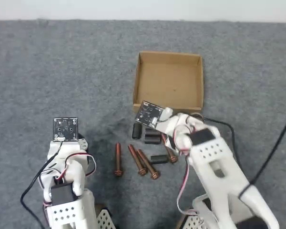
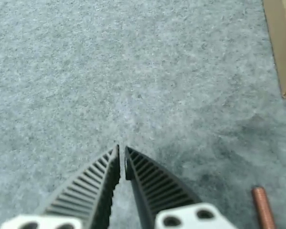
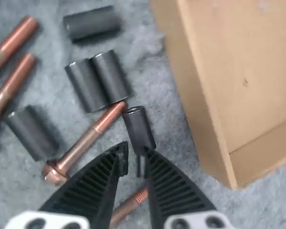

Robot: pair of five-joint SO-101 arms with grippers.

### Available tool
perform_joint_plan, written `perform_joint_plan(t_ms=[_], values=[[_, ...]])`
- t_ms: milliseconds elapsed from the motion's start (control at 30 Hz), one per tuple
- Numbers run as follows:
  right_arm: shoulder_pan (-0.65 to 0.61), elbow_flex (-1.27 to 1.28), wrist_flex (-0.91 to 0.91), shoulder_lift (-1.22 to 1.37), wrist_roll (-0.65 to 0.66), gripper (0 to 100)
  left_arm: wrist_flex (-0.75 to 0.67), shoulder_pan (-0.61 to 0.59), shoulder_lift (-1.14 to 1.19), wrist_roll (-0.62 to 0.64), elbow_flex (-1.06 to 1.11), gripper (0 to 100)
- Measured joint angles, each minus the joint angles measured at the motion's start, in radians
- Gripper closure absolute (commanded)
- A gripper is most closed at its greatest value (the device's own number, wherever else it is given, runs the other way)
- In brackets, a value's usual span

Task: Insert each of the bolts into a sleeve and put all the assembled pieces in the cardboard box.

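Observation:
My right gripper is nearly shut, just short of a slim black sleeve, right beside the cardboard box. A copper bolt lies alongside it, and another bolt's threaded end shows under the fingers. Two sleeves lie side by side, with one more sleeve beyond them and another off to the side. In the high view three bolts lie in a row in front of the box. My left gripper is shut over bare carpet.
Grey carpet covers the whole table. The open box holds nothing. The left arm stands at the lower left, the right arm at the lower right with a black cable trailing behind it.

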Motion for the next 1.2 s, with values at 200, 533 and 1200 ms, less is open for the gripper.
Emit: perform_joint_plan(t_ms=[200,533,1200], values=[[0.000,-0.183,0.072,0.187,0.060,92.0,0.000,0.000,0.000,0.000,0.000,86],[0.000,-0.307,0.077,0.425,0.155,86.8,0.000,0.000,0.000,0.000,0.000,86],[0.060,-0.476,0.227,0.663,0.258,86.8,0.000,0.000,0.000,0.000,0.000,86]])
